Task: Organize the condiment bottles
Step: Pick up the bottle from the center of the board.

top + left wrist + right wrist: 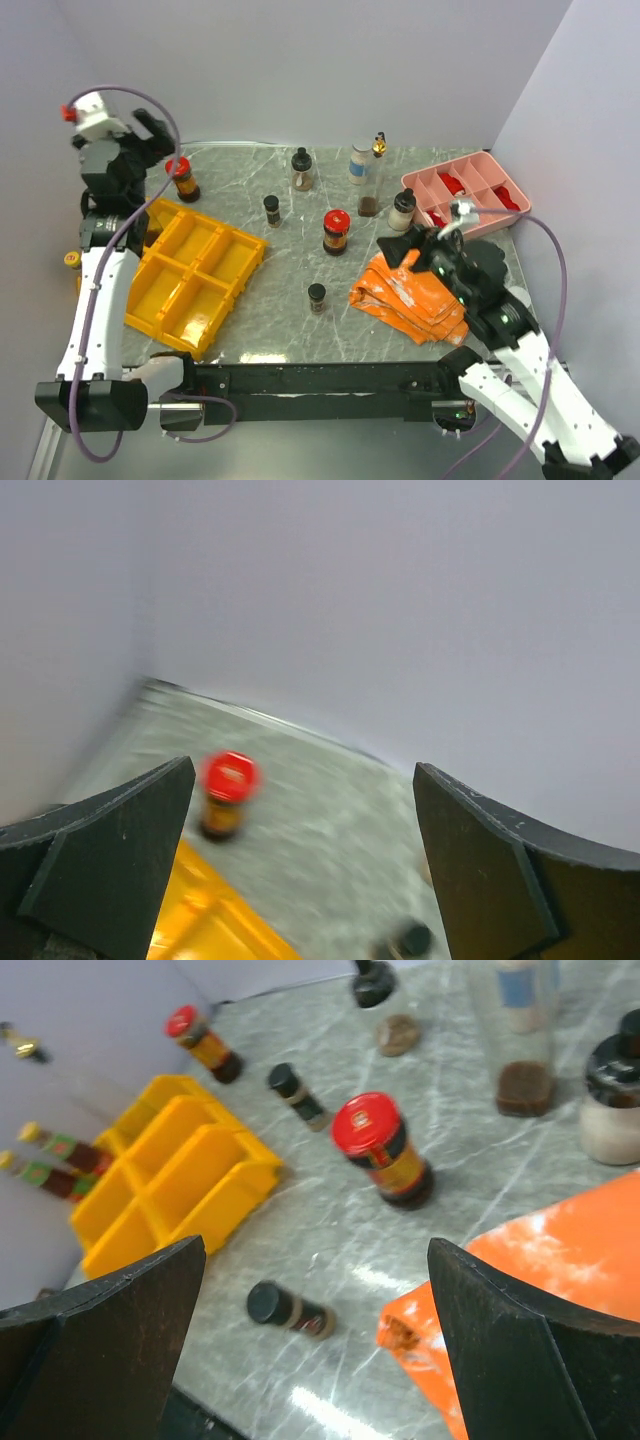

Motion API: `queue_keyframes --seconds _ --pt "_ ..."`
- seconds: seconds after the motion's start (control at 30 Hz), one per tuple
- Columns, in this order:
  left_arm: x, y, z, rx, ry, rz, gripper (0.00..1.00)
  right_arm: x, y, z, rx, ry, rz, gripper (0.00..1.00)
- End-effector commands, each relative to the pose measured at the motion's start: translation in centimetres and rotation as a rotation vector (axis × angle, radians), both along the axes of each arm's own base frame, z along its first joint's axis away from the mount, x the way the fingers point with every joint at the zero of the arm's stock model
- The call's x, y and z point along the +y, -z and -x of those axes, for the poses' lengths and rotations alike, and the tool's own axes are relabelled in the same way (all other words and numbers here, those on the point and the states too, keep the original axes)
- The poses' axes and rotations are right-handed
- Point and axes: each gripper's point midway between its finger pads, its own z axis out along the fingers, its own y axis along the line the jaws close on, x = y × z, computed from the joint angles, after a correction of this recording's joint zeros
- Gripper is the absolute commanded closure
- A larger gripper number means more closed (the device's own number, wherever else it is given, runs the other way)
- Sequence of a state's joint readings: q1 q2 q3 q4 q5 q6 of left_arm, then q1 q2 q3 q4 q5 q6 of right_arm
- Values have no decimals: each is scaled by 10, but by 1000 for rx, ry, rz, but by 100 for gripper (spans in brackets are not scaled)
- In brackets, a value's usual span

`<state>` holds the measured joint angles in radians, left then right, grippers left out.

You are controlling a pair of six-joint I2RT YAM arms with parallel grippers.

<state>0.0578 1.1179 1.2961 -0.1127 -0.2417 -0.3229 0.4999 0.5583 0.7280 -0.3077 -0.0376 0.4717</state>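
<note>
Seen from above, the condiment bottles are spread loose over the marble surface (290, 330); I judge the work hardly begun. The yellow bins (195, 268) lie at the left, and the compartments that I can see hold no bottle; the pink divided tray (420, 192) at the far right holds only some red things that I cannot name. A red-capped bottle (183, 180) stands just behind the bins; a red-lidded jar (336, 232) stands in the middle; a tall gold-spouted bottle (372, 178) and a white-filled jar (402, 210) stand nearer to the tray. The left gripper (160, 140) hangs high, near the red-capped bottle but apart from it; the right gripper (412, 242) sits over the orange cloth (405, 295).

In the left wrist view, which is blurred, the jaws of the left gripper (302, 770) stand wide with nothing between them; below, the red-capped bottle (228, 795) is upright on the surface, beside a corner of the yellow bins (215, 910).

In the right wrist view the jaws of the right gripper (317, 1250) are also wide and empty; the red-lidded jar (385, 1152) is ahead, and a small black-capped bottle (290, 1310) is nearer. Two yellow-capped bottles (60, 1155) show past the bins; what carries them I cannot tell. As I see it, nearly every bottle is left to gather.
</note>
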Motion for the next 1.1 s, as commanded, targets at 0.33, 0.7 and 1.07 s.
queue_keyframes --seconds 0.33,0.7,1.07 --pt "-207 68 20 171 774 7 4 -17 -92 -151 -193 358 201 4" --pt "-229 90 52 137 773 -84 4 0 -46 -240 -285 221 303 11" --pt "-230 85 58 125 774 -80 4 7 -11 -295 -247 215 332 15"
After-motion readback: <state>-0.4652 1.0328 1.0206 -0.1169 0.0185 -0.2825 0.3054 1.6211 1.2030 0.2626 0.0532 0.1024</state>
